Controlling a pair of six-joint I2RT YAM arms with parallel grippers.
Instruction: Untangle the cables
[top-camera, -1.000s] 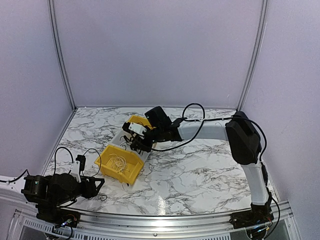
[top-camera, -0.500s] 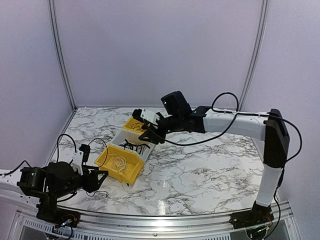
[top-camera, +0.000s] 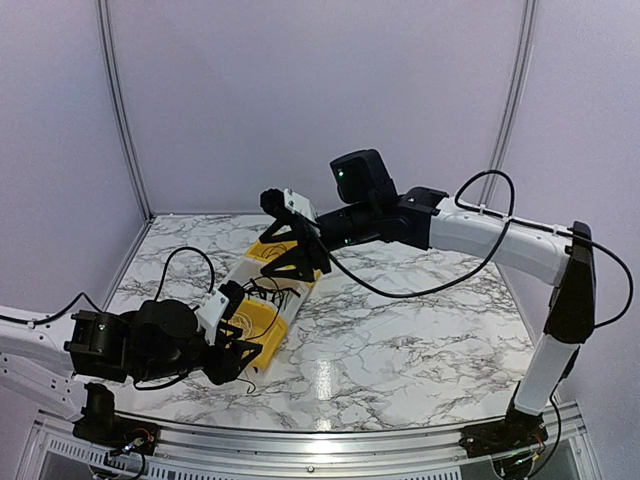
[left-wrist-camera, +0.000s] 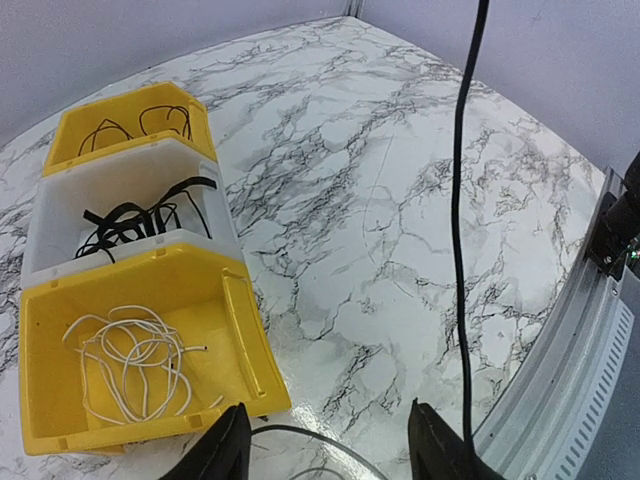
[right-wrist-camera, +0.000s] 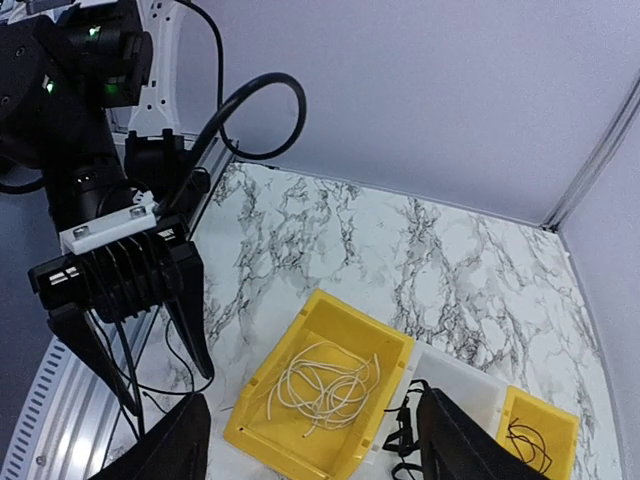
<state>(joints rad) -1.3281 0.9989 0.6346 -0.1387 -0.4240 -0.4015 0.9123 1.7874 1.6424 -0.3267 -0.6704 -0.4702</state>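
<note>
Three plastic bins (left-wrist-camera: 248, 330) sit in a row: thin white cables (left-wrist-camera: 128, 360) in one, thin black cables (left-wrist-camera: 130, 215) elsewhere. Left tool (left-wrist-camera: 330, 455) and right tool (right-wrist-camera: 320, 445) stand spread, ends cropped.

Robot lab booth, plainly: bare lilac wall panels (top-camera: 320, 100), marble-print tabletop (top-camera: 400, 340), aluminium frame rail (top-camera: 330, 437), left arm (top-camera: 130, 345) and right arm (top-camera: 490, 235) bolted down.

Three downward views sharing the bins (left-wrist-camera: 250, 340)

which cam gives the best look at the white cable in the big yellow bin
Left wrist: the white cable lies close and unobstructed in the yellow bin. Right wrist shows it whole but smaller. Top external shows only faint, tiny loops.
</note>
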